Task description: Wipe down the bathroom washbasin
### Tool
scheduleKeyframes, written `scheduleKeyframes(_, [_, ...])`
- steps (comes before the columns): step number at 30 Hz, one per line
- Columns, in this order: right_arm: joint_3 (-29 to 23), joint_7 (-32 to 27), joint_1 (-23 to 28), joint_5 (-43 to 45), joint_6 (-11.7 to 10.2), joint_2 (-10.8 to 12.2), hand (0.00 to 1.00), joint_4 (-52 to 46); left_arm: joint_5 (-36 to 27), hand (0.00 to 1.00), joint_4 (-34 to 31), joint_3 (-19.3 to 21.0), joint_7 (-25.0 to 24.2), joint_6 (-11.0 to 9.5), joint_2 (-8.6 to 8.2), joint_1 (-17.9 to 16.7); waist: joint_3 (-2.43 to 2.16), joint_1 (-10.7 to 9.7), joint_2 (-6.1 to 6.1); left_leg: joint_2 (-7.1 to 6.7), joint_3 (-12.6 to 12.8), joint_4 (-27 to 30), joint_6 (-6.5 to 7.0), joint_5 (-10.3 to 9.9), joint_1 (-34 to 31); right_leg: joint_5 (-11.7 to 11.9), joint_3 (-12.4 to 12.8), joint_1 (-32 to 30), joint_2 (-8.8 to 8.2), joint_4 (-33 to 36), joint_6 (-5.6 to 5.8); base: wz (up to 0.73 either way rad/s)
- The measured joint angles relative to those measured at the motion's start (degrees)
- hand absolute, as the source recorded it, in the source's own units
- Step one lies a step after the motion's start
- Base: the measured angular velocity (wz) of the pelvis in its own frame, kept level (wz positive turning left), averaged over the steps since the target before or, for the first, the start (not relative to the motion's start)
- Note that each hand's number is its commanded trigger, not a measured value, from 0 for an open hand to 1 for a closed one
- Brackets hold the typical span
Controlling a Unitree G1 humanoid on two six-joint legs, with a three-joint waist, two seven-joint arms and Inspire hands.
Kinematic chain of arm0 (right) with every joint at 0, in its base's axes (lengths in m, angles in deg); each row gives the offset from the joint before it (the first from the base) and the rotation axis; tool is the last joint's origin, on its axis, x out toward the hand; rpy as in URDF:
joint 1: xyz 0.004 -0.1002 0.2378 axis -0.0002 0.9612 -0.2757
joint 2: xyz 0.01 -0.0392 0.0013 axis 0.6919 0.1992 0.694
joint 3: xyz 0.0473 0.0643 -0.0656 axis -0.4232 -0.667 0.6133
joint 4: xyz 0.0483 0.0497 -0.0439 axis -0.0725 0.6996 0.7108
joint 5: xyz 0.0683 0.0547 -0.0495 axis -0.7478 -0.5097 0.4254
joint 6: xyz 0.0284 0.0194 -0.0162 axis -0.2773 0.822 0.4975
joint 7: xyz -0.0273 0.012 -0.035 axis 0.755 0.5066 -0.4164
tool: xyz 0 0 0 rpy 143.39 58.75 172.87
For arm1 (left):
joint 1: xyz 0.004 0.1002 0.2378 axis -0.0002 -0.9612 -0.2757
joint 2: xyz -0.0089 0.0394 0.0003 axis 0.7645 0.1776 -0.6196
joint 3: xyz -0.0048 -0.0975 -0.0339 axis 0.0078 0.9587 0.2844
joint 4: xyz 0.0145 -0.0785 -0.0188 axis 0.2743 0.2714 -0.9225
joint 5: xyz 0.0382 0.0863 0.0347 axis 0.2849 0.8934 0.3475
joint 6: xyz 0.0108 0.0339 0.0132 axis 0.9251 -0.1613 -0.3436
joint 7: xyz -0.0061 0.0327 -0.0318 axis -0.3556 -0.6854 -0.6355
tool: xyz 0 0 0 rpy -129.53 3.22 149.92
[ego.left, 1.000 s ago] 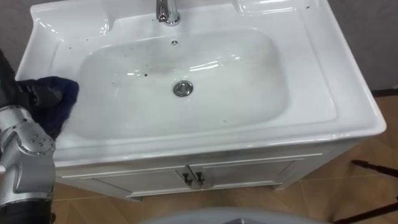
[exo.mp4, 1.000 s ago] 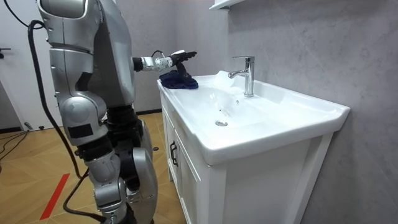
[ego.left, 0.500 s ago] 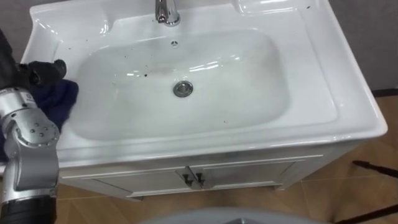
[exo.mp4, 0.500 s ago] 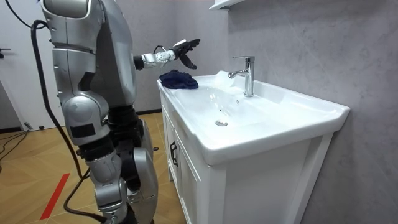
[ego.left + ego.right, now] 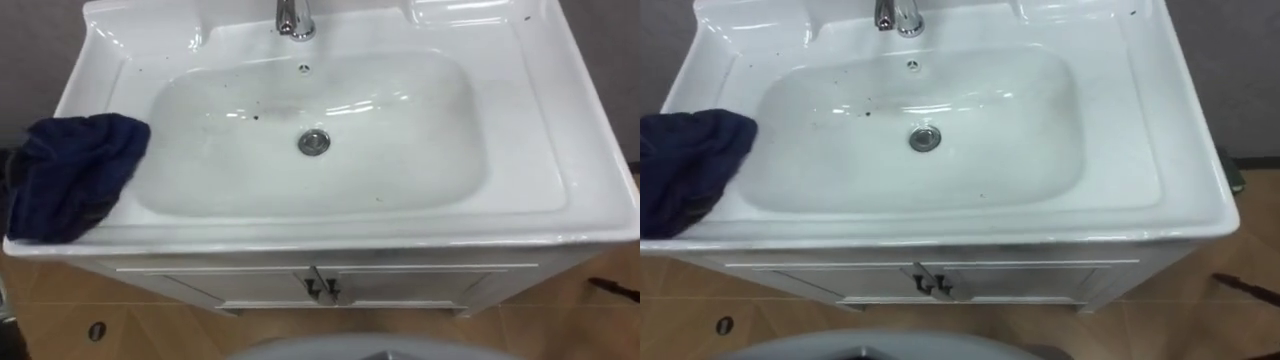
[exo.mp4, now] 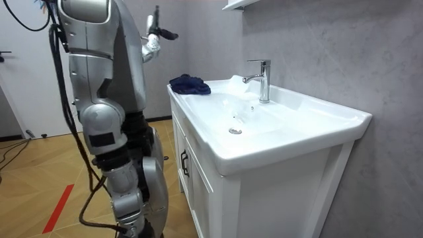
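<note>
**Left eye view:** a crumpled dark blue cloth [image 5: 75,172] is seen lying on the rim of the white basin [image 5: 560,120] at 9 o'clock. It reaches from the bowl's edge out to the outer edge of the rim. The chrome faucet [image 5: 293,18] is set at 12 o'clock and the drain [image 5: 314,142] is pretty much dead centre. A few dark specks [image 5: 257,117] are scattered in the bowl, mostly toward 10 and 11 o'clock. Two cabinet door handles [image 5: 321,290] are tucked under the front edge at 6 o'clock.

**Room view:** the robot is stood upright at the front of the vanity cabinet [image 6: 198,178], on the room view's left. Its left hand [image 6: 158,30] is held up at about chest height, well apart from the cloth on the far end of the rim. Whether that hand is released or clenched can't be told, it's too small.

**Right eye view:** same layout, with the cloth parked at 9 o'clock and wooden floor [image 5: 700,300] seen below the cabinet.
</note>
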Motion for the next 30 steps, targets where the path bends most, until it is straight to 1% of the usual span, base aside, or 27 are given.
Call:
scheduleKeyframes(1, [-0.27,0.02,0.07,-0.17,0.11,-0.27,0.0,-0.01,-1.9,0.0,2.36,1.04,0.71,-0.54,0.4,-0.94,0.13,0.87,-0.17,-0.07,0.14,-0.05,0.0,0.0,0.03,-0.18,-0.18,-0.05,-0.29,0.01,0.07,0.12])
scheduleKeyframes(2, [-0.52,0.02,0.07,-0.17,0.21,-0.4,0.0,-0.13,-3.24,0.0,3.67,1.52,0.7,-0.52,0.56,-1.55,0.07,1.25,-0.04,-0.13,0.14,-0.02,0.0,0.0,0.05,-0.35,-0.3,-0.07,-0.52,0.02,0.09,0.12])
scheduleKeyframes(4, [-0.99,0.05,0.1,-0.16,0.4,-0.52,0.0,-0.91,-8.19,0.0,9.66,2.8,0.66,-0.41,0.57,-4.81,-0.56,1.64,0.2,-0.53,-0.72,0.04,0.0,0.0,-0.02,-0.87,-0.72,0.02,-0.85,0.38,0.35,0.19])
scheduleKeyframes(5, [-0.92,0.09,0.03,-0.13,0.38,-0.48,0.0,-0.99,-9.14,0.0,11.07,2.8,0.63,-0.34,0.54,-5.36,-0.65,1.72,0.14,-0.58,-0.98,0.04,0.0,0.0,-0.02,-0.94,-0.78,0.02,-0.86,0.45,0.38,0.16])
scheduleKeyframes(6, [-0.87,0.38,-0.21,-0.1,0.41,-0.41,0.0,-0.98,-10.53,0.0,13.65,2.73,0.56,-0.14,0.34,-6.61,-0.72,2.34,0.04,-0.64,-1.33,0.02,0.0,0.0,-0.08,-1.08,-0.98,-0.03,-0.88,0.61,0.42,0.1])
scheduleKeyframes(7, [-0.65,0.78,-0.53,-0.05,0.41,-0.45,0.0,-1.01,-12.08,0.0,15.77,2.55,0.25,-0.11,-0.33,-8.01,-0.74,2.99,-0.3,-0.73,-1.64,0.02,0.0,0.0,-0.12,-1.16,-1.49,-0.06,-1.15,0.85,0.46,0.1])
scheduleKeyframes(8, [-0.28,0.96,-0.72,-0.12,0.44,-0.53,0.0,-1.0,-13.31,0.0,16.47,2.35,0.19,-0.05,-0.76,-8.74,-0.71,3.03,-0.43,-0.79,-1.73,0.02,0.0,0.0,-0.12,-1.26,-1.98,-0.06,-1.34,1.02,0.47,0.16])
scheduleKeyframes(9, [0.43,1.36,-1.12,-0.32,0.47,-0.63,0.0,-0.96,-15.71,0.0,17.83,1.83,0.02,0.14,-1.87,-9.76,-0.72,3.17,-0.62,-0.97,-2.11,0.04,0.01,0.01,-0.19,-1.38,-2.44,0.0,-1.49,1.13,0.59,0.25])
scheduleKeyframes(10, [0.87,1.43,-1.1,-0.45,0.47,-0.62,0.0,-0.69,-17.28,0.0,19.6,1.33,-0.06,0.26,-2.67,-10.55,-0.82,3.18,-1.19,-1.16,-3.02,0.21,0.03,0.01,-0.45,-1.48,-2.89,0.09,-1.58,1.13,0.69,0.29])
scheduleKeyframes(11, [0.86,1.52,-1.22,-0.43,0.47,-0.62,0.0,-0.67,-17.47,0.0,20.7,1.15,-0.13,0.29,-3.03,-10.85,-0.81,3.07,-1.51,-1.26,-3.34,0.47,0.03,0.01,-0.71,-1.53,-3.25,0.13,-1.65,1.14,0.74,0.3])
scheduleKeyframes(12, [0.83,1.78,-1.17,-0.43,0.47,-0.73,0.0,-1.18,-18.29,0.0,22.4,0.09,-0.13,0.36,-3.63,-11.79,-0.78,3.07,-2.11,-1.38,-3.65,0.68,0.04,0.01,-1.0,-1.58,-3.6,0.14,-1.75,1.1,0.8,0.25])
scheduleKeyframes(13, [0.71,1.98,-1.31,-0.47,0.5,-0.85,0.0,-2.29,-19.09,0.0,24.45,-1.64,-0.35,0.34,-4.05,-13.06,-0.84,3.16,-2.42,-1.51,-4.31,0.92,0.05,0.01,-1.28,-1.61,-3.75,0.19,-1.73,1.05,0.87,0.2])
scheduleKeyframes(14, [0.67,2.06,-1.34,-0.62,0.46,-0.92,0.0,-2.4,-19.33,0.0,25.87,-2.63,-0.69,0.34,-4.19,-13.5,-0.86,3.17,-2.55,-1.57,-4.62,0.95,0.05,0.01,-1.34,-1.62,-3.84,0.26,-1.75,1.01,0.89,0.15])
scheduleKeyframes(15, [0.53,2.41,-1.72,-0.65,0.45,-0.97,0.0,-2.34,-19.64,0.0,28.49,-4.18,-1.54,0.35,-4.97,-14.26,-0.89,3.1,-2.73,-1.64,-4.88,0.97,0.06,0.0,-1.31,-1.62,-4.05,0.44,-1.81,1.0,0.92,0.11])
scheduleKeyframes(16, [0.53,2.63,-2.25,-0.64,0.47,-0.98,0.0,-2.26,-20.02,0.0,30.64,-6.07,-2.31,0.34,-5.86,-15.12,-0.8,3.01,-2.96,-1.68,-5.06,1.03,0.06,0.01,-1.39,-1.6,-4.38,0.56,-1.91,1.03,0.95,0.1])
scheduleKeyframes(17, [0.54,2.73,-2.41,-0.64,0.39,-0.97,0.0,-2.28,-20.71,0.0,31.86,-7.36,-2.76,0.34,-6.15,-15.49,-0.61,2.89,-3.4,-1.72,-5.2,1.04,0.07,0.01,-1.56,-1.6,-4.9,0.58,-1.99,1.02,0.95,0.12])
scheduleKeyframes(19, [0.53,3.43,-3.22,-0.6,0.33,-0.98,0.0,-2.32,-21.3,0.0,38.72,-12.34,-5.78,0.32,-7.06,-15.7,-0.62,2.71,-3.47,-1.76,-5.15,1.06,0.28,0.13,-1.59,-1.62,-5.31,0.56,-2.29,1.03,0.99,0.12])
scheduleKeyframes(20, [0.53,3.62,-3.44,-0.56,0.26,-0.97,0.0,-2.35,-21.31,0.0,40.09,-13.11,-6.56,0.32,-7.52,-16.23,-0.61,2.69,-3.47,-1.76,-5.15,1.02,0.32,0.15,-1.59,-1.62,-5.36,0.6,-2.29,1.02,0.99,0.06])
scheduleKeyframes(21, [0.69,3.69,-3.63,-0.44,-0.16,-0.96,0.0,-2.29,-21.31,0.0,42.79,-15.04,-7.87,0.3,-8.25,-16.56,-0.59,2.61,-3.49,-1.74,-5.14,1.0,0.33,0.16,-1.75,-1.63,-5.48,0.64,-2.31,1.0,0.99,0.07])
scheduleKeyframes(22, [0.76,3.69,-3.64,-0.53,-0.32,-0.93,0.0,-2.2,-21.33,0.0,45.89,-17.05,-9.38,0.33,-8.56,-16.58,-0.58,2.28,-3.63,-1.73,-5.21,1.03,0.33,0.16,-1.81,-1.63,-5.94,0.73,-2.37,0.87,1.0,0.12])
scheduleKeyframes(23, [0.77,3.71,-3.67,-0.65,-0.33,-0.86,0.0,-2.2,-21.38,0.0,47.36,-18.0,-10.22,0.34,-8.6,-16.64,-0.54,1.92,-3.72,-1.77,-5.43,1.06,0.33,0.16,-1.81,-1.63,-6.39,0.94,-2.45,0.69,1.0,0.26])
scheduleKeyframes(24, [0.76,3.83,-3.64,-1.01,-0.35,-0.71,0.0,-2.17,-21.59,0.0,49.46,-19.43,-12.21,0.35,-8.66,-17.05,-0.56,1.12,-4.05,-1.9,-6.09,1.2,0.35,0.17,-1.75,-1.6,-6.87,1.42,-2.43,0.15,1.04,0.21])
scheduleKeyframes(25, [0.76,4.09,-3.47,-1.7,-0.3,-0.69,0.0,-2.12,-21.51,0.0,50.72,-20.69,-14.03,0.35,-8.79,-17.4,-0.56,1.09,-4.28,-1.92,-6.08,1.39,0.36,0.18,-1.73,-1.65,-6.84,1.53,-2.43,0.17,1.06,0.15])
scheduleKeyframes(27, [0.77,4.59,-3.35,-2.32,-0.32,-0.7,0.0,-2.11,-21.3,0.0,52.95,-22.33,-16.2,0.33,-8.88,-17.86,-0.44,1.02,-4.47,-1.92,-6.06,1.5,0.36,0.18,-1.76,-1.68,-6.86,1.59,-2.43,0.16,1.02,0.0])
scheduleKeyframes(29, [0.77,5.01,-3.49,-2.79,-0.48,-0.7,0.0,-1.87,-21.16,0.0,55.79,-23.38,-18.13,0.35,-9.0,-17.45,-0.4,0.72,-4.52,-1.96,-5.98,1.55,0.36,0.18,-1.69,-1.73,-6.83,1.69,-2.47,0.12,1.05,0.0])
scheduleKeyframes(30, [0.77,5.17,-4.01,-2.82,-0.94,-0.69,0.0,-1.18,-21.07,0.0,57.09,-24.35,-19.22,0.51,-9.22,-17.18,-0.36,0.02,-4.58,-2.01,-5.98,1.55,0.36,0.18,-1.67,-1.77,-6.87,1.8,-2.5,0.06,1.09,0.05])
